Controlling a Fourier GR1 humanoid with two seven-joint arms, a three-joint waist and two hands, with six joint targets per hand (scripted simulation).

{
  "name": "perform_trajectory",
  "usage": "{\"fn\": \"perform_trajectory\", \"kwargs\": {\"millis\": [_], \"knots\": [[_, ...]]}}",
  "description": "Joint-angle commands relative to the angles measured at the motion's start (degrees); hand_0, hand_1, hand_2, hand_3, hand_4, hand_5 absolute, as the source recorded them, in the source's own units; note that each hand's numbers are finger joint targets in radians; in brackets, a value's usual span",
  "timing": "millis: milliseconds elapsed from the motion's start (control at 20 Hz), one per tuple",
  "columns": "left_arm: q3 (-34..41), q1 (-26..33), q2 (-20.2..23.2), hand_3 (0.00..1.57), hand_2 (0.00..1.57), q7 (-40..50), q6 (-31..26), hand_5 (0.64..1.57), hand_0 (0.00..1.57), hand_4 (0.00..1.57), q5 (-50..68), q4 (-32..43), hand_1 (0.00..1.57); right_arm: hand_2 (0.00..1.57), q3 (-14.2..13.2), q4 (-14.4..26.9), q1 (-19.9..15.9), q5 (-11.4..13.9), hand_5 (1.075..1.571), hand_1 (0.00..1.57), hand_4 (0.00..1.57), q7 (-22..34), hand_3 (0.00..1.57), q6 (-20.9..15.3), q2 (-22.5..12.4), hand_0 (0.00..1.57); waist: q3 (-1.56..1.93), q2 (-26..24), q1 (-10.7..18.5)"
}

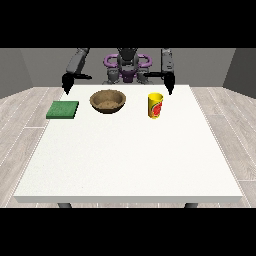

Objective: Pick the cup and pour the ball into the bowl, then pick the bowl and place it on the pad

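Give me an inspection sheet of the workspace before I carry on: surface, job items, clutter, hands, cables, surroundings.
Surface: white table, flat, most of the near half bare.
Cup: yellow with a red mark, upright, at the view's right of the bowl, apart from it. Ball cannot be seen from here.
Bowl: brown, upright, between pad and cup.
Pad: green, flat, near the table's edge at the view's left, nothing on it.
Clutter: nothing seen.
Hands: hand at the view's left hangs above the pad's far side; hand at the view's right hangs just behind the cup. Both hold nothing.
Cables: nothing seen.
Surroundings: wood-look floor, grey walls.
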Motion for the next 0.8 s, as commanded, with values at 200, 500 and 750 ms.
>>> {"fn": "perform_trajectory", "kwargs": {"millis": [200, 500, 750], "knots": [[7.04, -10.55, 3.21, 0.0, 0.0, -7.92, 0.55, 1.415, 0.0, 0.0, 2.0, 14.75, 0.0, 0.0, 0.0, 4.93, -5.85, -0.21, 1.548, 0.0, 0.0, -4.34, 0.0, 3.41, -1.53, 0.0, -0.03, 6.3, -3.32], [9.9, -10.83, 4.46, 0.0, 0.0, -19.48, -1.62, 1.407, 0.0, 0.0, 3.02, 25.48, 0.0, 0.0, 0.65, 4.86, -5.95, 0.82, 1.545, 0.0, 0.0, -5.79, 0.0, 2.29, -0.8, 0.0, -0.06, 7.62, -4.15], [11.45, -16.36, 5.4, 0.0, 0.0, -21.09, 0.08, 1.394, 0.0, 0.0, 3.41, 28.84, 0.0, 0.0, -1.96, 9.21, -10.36, -0.91, 1.55, 0.0, 0.0, -8.34, 0.0, 6.33, -5.11, 0.0, -0.05, 12.73, -5.29]]}}
